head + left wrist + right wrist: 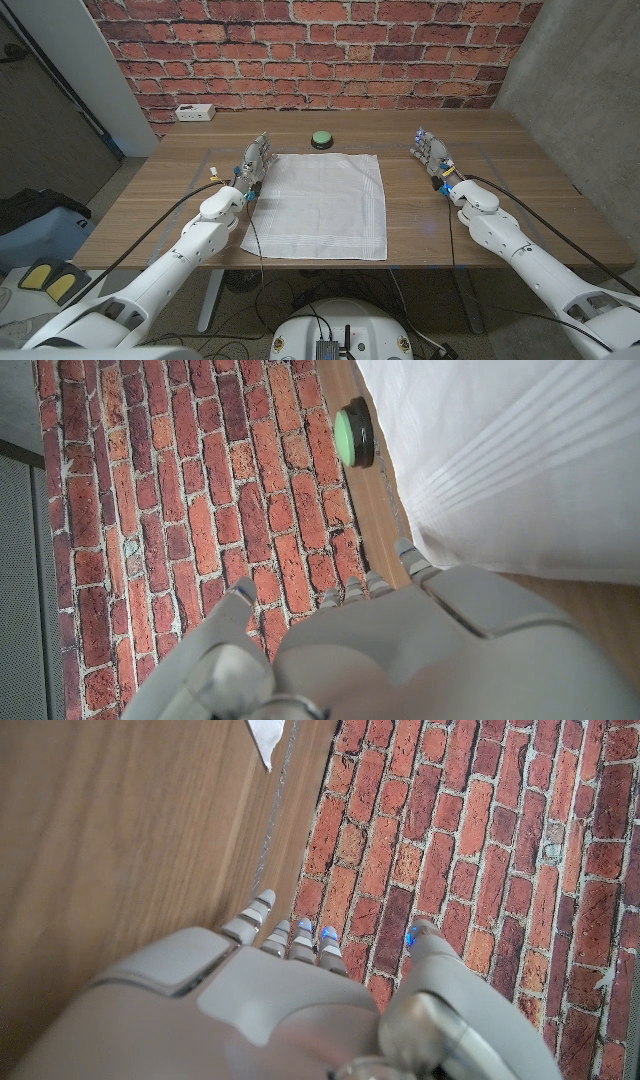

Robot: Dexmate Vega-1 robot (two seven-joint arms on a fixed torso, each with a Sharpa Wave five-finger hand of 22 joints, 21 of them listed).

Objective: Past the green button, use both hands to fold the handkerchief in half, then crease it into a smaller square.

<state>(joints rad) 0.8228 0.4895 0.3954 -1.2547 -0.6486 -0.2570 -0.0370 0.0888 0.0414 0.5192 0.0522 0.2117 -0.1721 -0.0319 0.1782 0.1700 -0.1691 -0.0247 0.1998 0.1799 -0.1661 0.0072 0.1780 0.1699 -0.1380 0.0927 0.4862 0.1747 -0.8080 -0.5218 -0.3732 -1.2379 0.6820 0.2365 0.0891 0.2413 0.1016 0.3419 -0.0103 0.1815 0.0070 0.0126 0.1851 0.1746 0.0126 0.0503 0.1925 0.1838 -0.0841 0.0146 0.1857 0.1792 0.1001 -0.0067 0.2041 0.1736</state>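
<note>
The left hand (255,165) is standing on its edge at the left border of the handkerchief (318,203), its fingers (404,553) reaching straight toward the brick wall (320,50), close together and holding nothing. In the left wrist view the fingertips are sitting just beside the white cloth's edge; whether they are touching it cannot be told. The right hand (430,152) is waiting well apart from the cloth on its right side, fingers (258,906) likewise extended and only slightly spread, gripping nothing, with bare wooden table (450,225) lying between it and the handkerchief. In the right wrist view only a white corner of the cloth (268,738) is showing far from the fingertips.

The handkerchief is lying flat and unfolded in the middle of the table, between the two hands, nearer the left one. It is nearly square, slightly longer from the far edge toward the robot, its sides running roughly parallel to the table edges, with faint stripes along its border.

The green button (321,139) is sitting just past the cloth's far edge, near its middle, close to but apart from the fabric. A white power strip (193,112) is lying at the far left of the table against the wall. Nothing is standing between either hand and the cloth.
</note>
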